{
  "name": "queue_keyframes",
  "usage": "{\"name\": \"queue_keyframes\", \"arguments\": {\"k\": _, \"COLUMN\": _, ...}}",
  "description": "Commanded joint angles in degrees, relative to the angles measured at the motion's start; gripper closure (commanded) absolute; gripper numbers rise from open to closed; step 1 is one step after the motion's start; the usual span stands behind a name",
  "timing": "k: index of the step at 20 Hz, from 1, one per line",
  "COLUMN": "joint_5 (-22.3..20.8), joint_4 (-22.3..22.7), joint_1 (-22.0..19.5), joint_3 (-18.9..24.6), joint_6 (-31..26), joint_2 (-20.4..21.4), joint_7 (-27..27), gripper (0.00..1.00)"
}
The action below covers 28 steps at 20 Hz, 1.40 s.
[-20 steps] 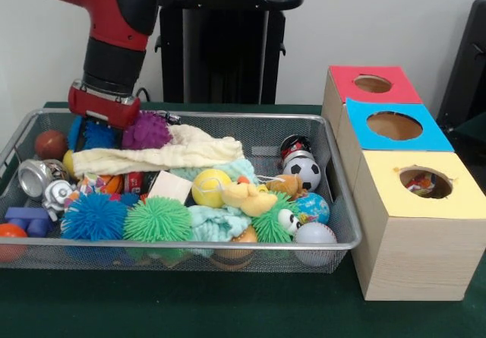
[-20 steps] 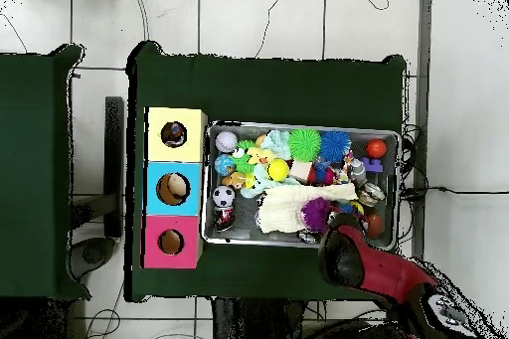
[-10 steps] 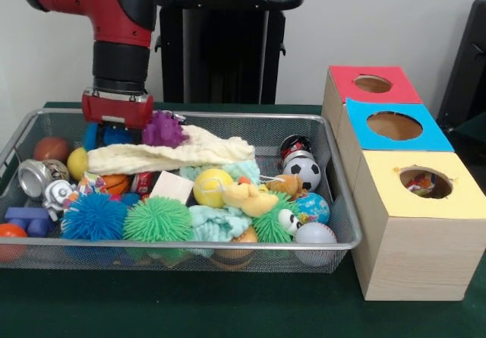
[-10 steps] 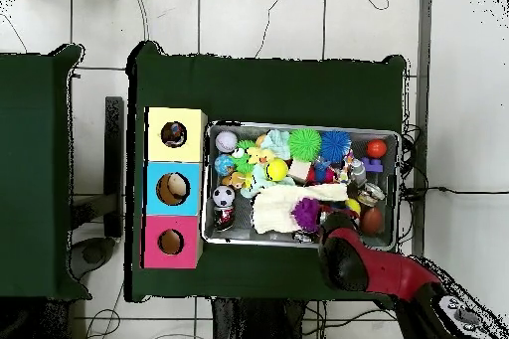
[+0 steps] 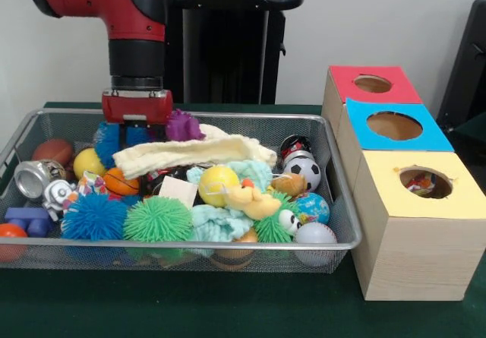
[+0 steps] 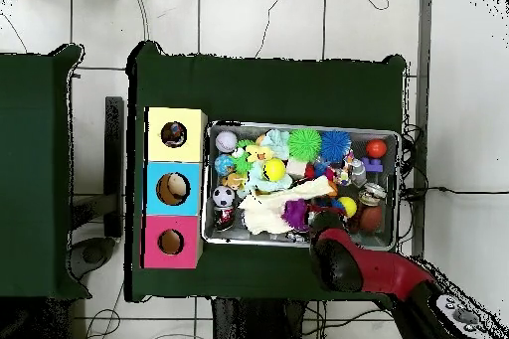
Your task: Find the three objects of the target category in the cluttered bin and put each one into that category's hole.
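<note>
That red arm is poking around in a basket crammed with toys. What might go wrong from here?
Two likely troubles. The gripper is low among the clutter right beside the cream cloth, so it may snag the cloth and drag it along, stirring the toys underneath. The purple spiky ball sits at the pile's top near the wire basket's far rim; a nudge might roll it out onto the table.

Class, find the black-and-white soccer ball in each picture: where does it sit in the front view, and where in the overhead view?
Front view: the soccer ball lies at the bin's right end, beside the boxes.
Overhead view: it lies at the bin's left end, next to the blue-topped box.
Shared landmark: the blue-topped box, the middle one of three.
</note>
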<state>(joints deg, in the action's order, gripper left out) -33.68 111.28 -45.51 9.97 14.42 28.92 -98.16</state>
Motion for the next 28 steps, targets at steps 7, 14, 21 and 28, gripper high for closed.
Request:
{"name": "queue_keyframes", "arguments": {"k": 7, "joint_5": 1.6, "joint_4": -0.2, "joint_1": 6.5, "joint_3": 9.2, "joint_6": 5.3, "joint_2": -7.1, "joint_7": -11.0, "gripper": 0.0}}
{"name": "queue_keyframes", "arguments": {"k": 14, "joint_5": 5.5, "joint_4": -1.7, "joint_1": 11.2, "joint_3": 5.9, "joint_6": 10.2, "joint_2": -9.0, "joint_7": -12.6, "gripper": 0.0}}
{"name": "queue_keyframes", "arguments": {"k": 21, "joint_5": 6.8, "joint_4": -1.9, "joint_1": 12.5, "joint_3": 5.2, "joint_6": 11.6, "joint_2": -8.8, "joint_7": -12.6, "gripper": 1.0}}
{"name": "queue_keyframes", "arguments": {"k": 28, "joint_5": 6.7, "joint_4": -2.2, "joint_1": 12.8, "joint_3": 4.5, "joint_6": 11.7, "joint_2": -8.2, "joint_7": -11.9, "gripper": 1.0}}
